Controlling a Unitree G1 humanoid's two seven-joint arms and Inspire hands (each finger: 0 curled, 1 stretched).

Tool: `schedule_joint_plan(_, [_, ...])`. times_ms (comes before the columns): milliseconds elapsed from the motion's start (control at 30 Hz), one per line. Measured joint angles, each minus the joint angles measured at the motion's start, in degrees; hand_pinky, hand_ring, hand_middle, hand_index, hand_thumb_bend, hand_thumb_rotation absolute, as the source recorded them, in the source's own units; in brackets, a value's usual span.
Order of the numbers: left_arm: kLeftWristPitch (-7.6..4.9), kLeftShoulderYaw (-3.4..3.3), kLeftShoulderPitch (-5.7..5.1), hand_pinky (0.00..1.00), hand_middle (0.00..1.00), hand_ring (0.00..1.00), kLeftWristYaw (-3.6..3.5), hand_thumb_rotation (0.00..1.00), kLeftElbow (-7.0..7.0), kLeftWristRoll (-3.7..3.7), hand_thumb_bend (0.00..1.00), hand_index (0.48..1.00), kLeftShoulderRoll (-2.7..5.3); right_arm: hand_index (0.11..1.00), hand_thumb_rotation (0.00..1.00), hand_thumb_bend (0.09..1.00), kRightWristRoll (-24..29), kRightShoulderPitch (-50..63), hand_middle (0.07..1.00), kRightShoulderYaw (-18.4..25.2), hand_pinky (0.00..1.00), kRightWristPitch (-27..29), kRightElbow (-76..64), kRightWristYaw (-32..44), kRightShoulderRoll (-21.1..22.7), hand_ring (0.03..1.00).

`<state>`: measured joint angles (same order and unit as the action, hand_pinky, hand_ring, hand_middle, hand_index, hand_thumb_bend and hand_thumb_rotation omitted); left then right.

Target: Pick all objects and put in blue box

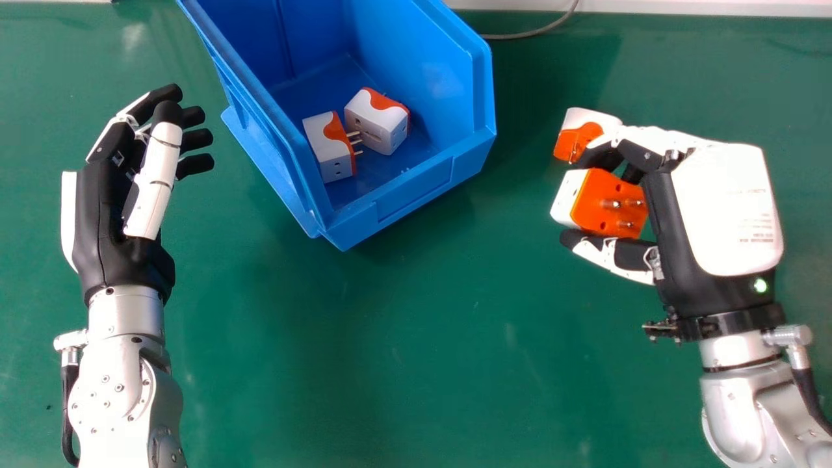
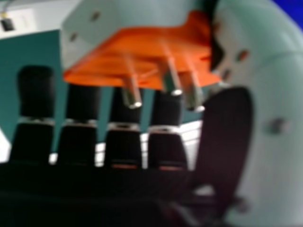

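Has open green surface between blue plastic box, near far edge, and right hand. Pinches boxy white-and-orange plastic adapter with metal pins between curled fingers and thumb. Has left hand left of box.

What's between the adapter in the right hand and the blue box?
In the head view, bare green table separates the held adapter from the blue box. The other adapter, beyond it by the fingers, is outside that stretch.

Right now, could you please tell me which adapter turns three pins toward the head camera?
The adapter pinched in the right hand; two others lie in the blue box, another beyond the hand's fingers.
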<state>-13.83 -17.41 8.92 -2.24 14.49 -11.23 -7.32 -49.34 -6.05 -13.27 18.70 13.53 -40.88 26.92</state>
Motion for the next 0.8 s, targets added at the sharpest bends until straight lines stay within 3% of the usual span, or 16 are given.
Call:
schedule_joint_plan(100, [-0.25, 0.27, -0.37, 0.61, 0.68, 0.65, 0.06, 0.56, -0.15, 0.09, 0.57, 0.714, 0.3, 0.509, 0.0, 0.512, -0.9, 0.1, 0.506, -0.4, 0.35, 0.9, 0.0, 0.0, 0.5, 0.433])
schedule_joint_plan(167, [-0.45, 0.49, -0.82, 0.61, 0.68, 0.65, 0.51, 0.56, -0.54, 0.32, 0.57, 0.714, 0.75, 0.509, 0.0, 0.512, -1.9, 0.3, 0.506, -1.0, 0.35, 2.1, -0.2, 0.0, 1.3, 0.433])
schedule_joint_plan(267, [-0.5, 1.3, -1.39, 0.61, 0.68, 0.65, 1.23, 0.56, -1.03, 1.32, 0.57, 0.714, 1.48, 0.509, 0.0, 0.512, -3.3, 0.4, 0.506, -2.4, 0.35, 4.2, -0.7, 0.4, 2.5, 0.433])
schedule_joint_plan(367, [-0.5, 1.64, -1.57, 0.61, 0.68, 0.65, 1.68, 0.56, -1.2, 1.81, 0.57, 0.714, 2.14, 0.509, 0.0, 0.512, -3.6, 0.4, 0.506, -3.4, 0.35, 6.0, -2.8, 1.9, 2.6, 0.433])
schedule_joint_plan(500, [-0.5, 1.9, -1.67, 0.61, 0.68, 0.65, 2.73, 0.56, -1.31, 2.39, 0.56, 0.712, 2.2, 0.499, 0.0, 0.509, -4.7, -0.1, 0.505, -4.3, 0.35, 5.5, -7.0, 5.3, 2.0, 0.44])
schedule_joint_plan(800, [-0.66, 2.28, -1.63, 0.6, 0.68, 0.65, 3.25, 0.56, -1.11, 2.78, 0.56, 0.712, 2.15, 0.5, 0.0, 0.506, -9.5, -11.8, 0.514, -7.1, 0.34, 4.7, -9.5, 10.2, -1.6, 0.444])
